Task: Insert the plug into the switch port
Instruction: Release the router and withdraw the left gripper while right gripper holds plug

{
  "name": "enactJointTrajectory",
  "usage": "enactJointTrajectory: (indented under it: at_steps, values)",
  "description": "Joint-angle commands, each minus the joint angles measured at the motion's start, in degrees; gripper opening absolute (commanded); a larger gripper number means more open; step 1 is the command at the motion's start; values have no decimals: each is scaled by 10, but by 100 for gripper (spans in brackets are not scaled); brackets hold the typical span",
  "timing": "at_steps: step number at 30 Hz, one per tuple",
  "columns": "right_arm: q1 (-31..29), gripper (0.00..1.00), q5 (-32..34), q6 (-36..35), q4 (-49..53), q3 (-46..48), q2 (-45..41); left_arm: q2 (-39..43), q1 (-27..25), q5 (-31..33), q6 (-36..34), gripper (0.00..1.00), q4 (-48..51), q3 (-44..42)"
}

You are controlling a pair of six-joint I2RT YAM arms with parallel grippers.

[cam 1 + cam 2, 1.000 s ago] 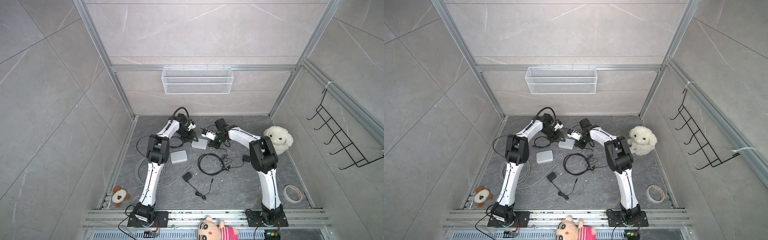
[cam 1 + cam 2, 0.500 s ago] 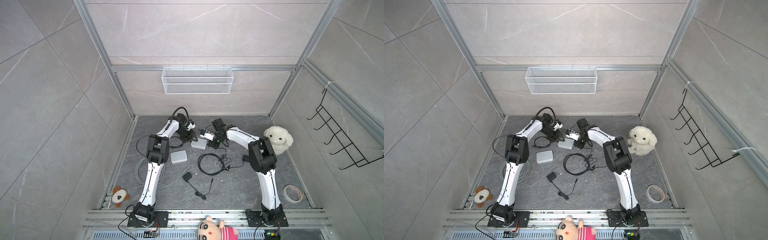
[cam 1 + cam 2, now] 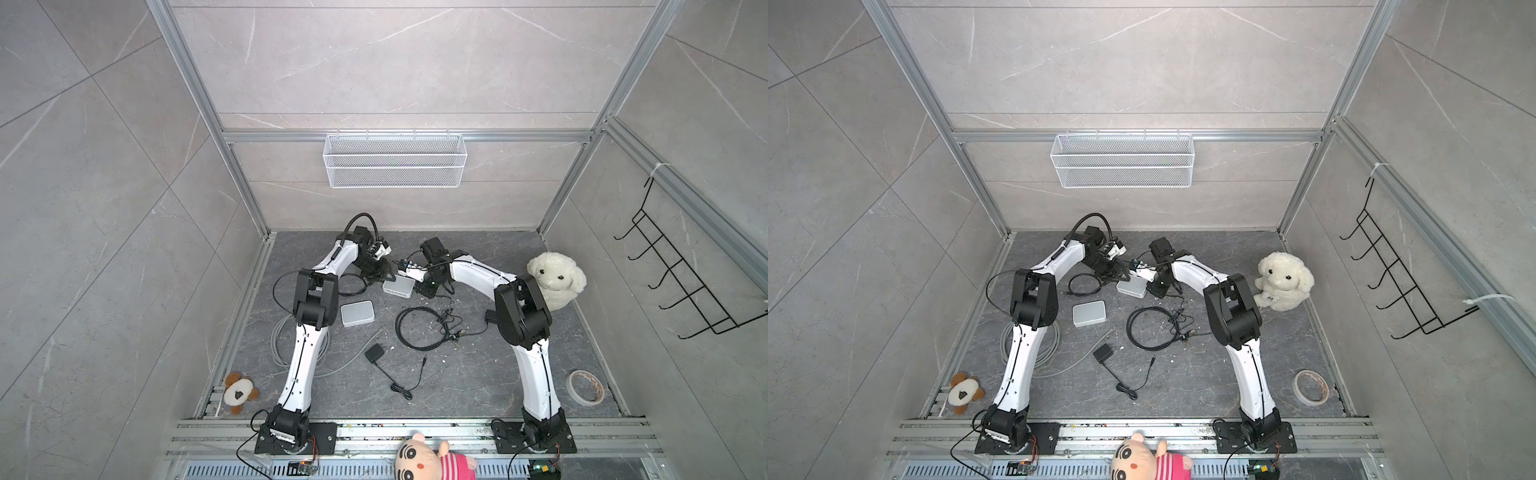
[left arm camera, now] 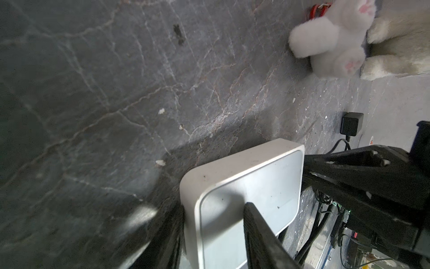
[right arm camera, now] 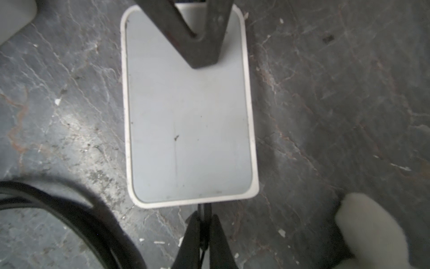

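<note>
Right arm has shifted slightly toward frame left since a second ago, its wrist now nearer the switch (image 3: 399, 286); switch unmoved. In a top view the switch lies flat on the grey floor (image 3: 478, 374), just below frame centre, between the two grippers. Right gripper (image 5: 204, 220): fingers pressed together on the thin black plug (image 5: 204, 209). Plug tip meets the switch's short edge facing that gripper; whether it sits in the port cannot be told. Left gripper (image 4: 213, 207): fingers apart, one finger (image 4: 256, 233) lying over the switch's top face, the other (image 4: 169, 240) down beside its side wall; cannot tell whether they squeeze it. Second white box (image 3: 357, 313) lies lower left of the switch, near but not touching. Black cable coil (image 3: 419, 328) lies below the switch, apart.
</note>
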State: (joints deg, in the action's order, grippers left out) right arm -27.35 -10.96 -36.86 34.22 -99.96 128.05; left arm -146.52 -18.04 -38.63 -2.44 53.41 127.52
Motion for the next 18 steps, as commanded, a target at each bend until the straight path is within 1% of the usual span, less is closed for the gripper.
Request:
enactJointTrajectory:
  at_steps: [1, 3, 5, 7, 9, 11, 14, 18]
  values:
    - [-18, 13, -23, 21, -86, -17, 8, 2, -42, -72, -8, 45, 28, -26]
    - [-15, 15, -26, 26, -85, -12, 3, 5, -41, -51, -3, 45, 27, -26]
    - [-9, 20, -33, 32, -79, -9, 1, 8, -36, -21, 13, 47, 23, -23]
    - [-2, 30, -46, 26, -55, -14, 0, 11, -29, 41, 43, 48, 15, -19]
    - [7, 40, -43, 17, -7, -32, 5, 14, -21, 70, 66, 48, 16, -10]
    - [19, 46, -47, 14, 25, -41, 3, 26, -16, 78, 83, 48, 4, -13]
    - [46, 52, -64, 13, 47, -30, -19, 43, -14, 72, 98, 50, -16, -12]
    - [69, 54, -71, 25, 34, -13, -42, 53, -10, 47, 123, 51, -34, 3]
